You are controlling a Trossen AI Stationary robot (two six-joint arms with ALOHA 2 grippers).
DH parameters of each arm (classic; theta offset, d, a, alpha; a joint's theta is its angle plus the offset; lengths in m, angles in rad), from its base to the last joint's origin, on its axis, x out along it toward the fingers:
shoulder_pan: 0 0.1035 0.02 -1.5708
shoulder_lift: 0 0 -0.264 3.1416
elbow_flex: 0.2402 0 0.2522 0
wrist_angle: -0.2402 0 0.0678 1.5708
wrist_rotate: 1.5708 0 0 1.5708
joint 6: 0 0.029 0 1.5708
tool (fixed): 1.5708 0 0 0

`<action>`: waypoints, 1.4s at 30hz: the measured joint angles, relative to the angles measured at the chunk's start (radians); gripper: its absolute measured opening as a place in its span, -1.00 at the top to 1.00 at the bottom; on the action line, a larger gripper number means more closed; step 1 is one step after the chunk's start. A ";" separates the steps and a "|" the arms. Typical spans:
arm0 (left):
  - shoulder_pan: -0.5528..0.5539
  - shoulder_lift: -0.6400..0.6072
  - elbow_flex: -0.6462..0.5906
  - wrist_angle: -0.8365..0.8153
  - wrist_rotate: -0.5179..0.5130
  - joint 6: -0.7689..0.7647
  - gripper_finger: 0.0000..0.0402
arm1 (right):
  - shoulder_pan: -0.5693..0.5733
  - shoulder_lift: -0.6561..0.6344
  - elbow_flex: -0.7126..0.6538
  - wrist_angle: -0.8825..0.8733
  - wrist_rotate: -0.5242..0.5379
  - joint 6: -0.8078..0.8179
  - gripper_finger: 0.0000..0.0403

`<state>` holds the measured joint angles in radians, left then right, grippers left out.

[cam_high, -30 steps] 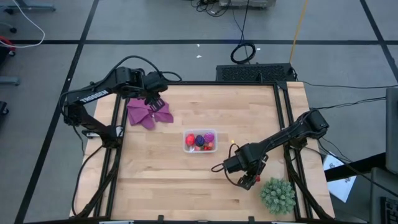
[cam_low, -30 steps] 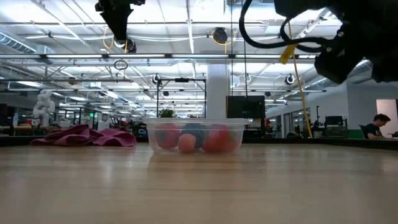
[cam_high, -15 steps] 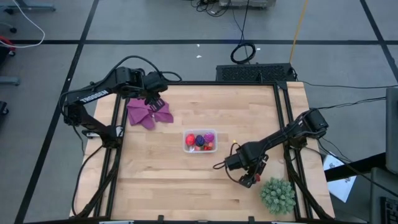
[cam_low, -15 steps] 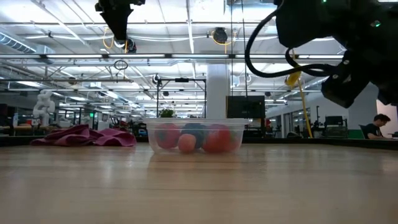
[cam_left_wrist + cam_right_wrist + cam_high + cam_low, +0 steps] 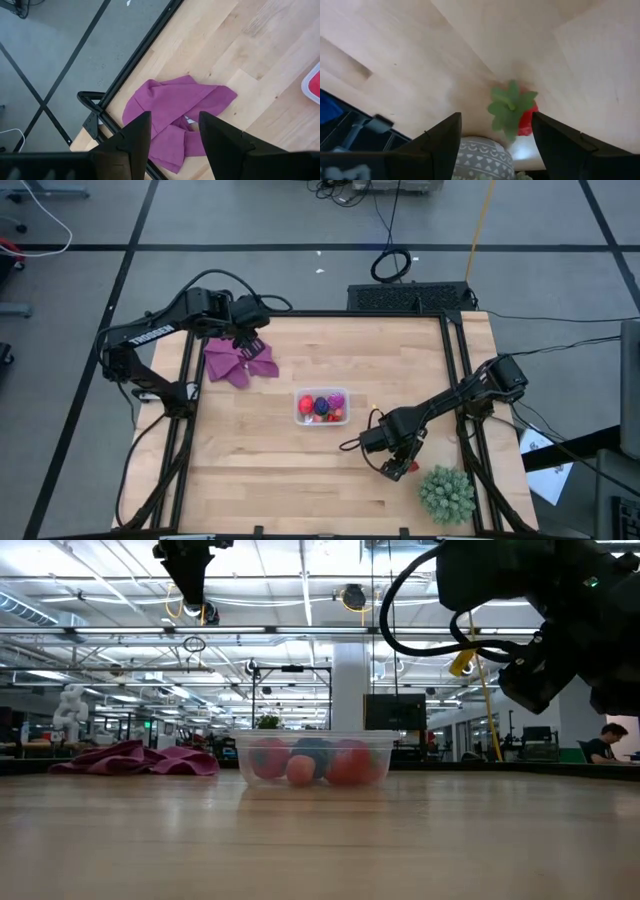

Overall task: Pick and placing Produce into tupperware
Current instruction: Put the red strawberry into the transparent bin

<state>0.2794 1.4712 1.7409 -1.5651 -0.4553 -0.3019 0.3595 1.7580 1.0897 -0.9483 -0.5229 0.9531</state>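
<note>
Most of the job appears done: several fruits (image 5: 322, 406), red, blue, magenta and pale pink, are seen lying in the tub (image 5: 299, 418), which sits near the middle of the table (image 5: 330, 360). One piece seems left: a strawberry (image 5: 526, 119) with a green leafy cap, lying on the wood toward five o'clock from the tub, close to the plant (image 5: 446, 493).

The right gripper (image 5: 398, 468) is held above that strawberry, its fingers spread apart with the fruit showing between them in the right wrist view; nothing is gripped yet. A descent, a closing and a carry toward eleven o'clock to the tub would probably finish the work.

The left gripper (image 5: 170, 131) waits at the table's ten o'clock corner over the cloth (image 5: 238, 360), its fingers partly apart and empty.

The surface is pale wooden boards in a black frame, bare apart from the tub, cloth, plant and strawberry. Beyond it, a grey floor crossed by dark lines and cables is seen from above; in the low view a large lit hall with ceiling trusses is shown, and a person (image 5: 606, 743) is seated far off at three o'clock.
</note>
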 joint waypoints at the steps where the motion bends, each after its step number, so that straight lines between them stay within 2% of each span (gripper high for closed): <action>1: 0.000 0.000 0.000 0.000 0.000 0.000 0.14 | 0.000 0.000 0.000 -0.002 0.000 0.001 -0.16; 15: 0.000 0.000 0.000 0.000 0.000 -0.001 0.14 | 0.000 0.000 -0.067 -0.005 -0.003 0.004 -0.16; 42: 0.000 0.000 0.000 0.000 0.001 -0.014 0.14 | 0.031 0.000 -0.068 0.016 0.025 0.030 -0.16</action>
<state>0.2794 1.4714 1.7409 -1.5654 -0.4543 -0.3164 0.3904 1.7580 1.0222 -0.9328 -0.4980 0.9834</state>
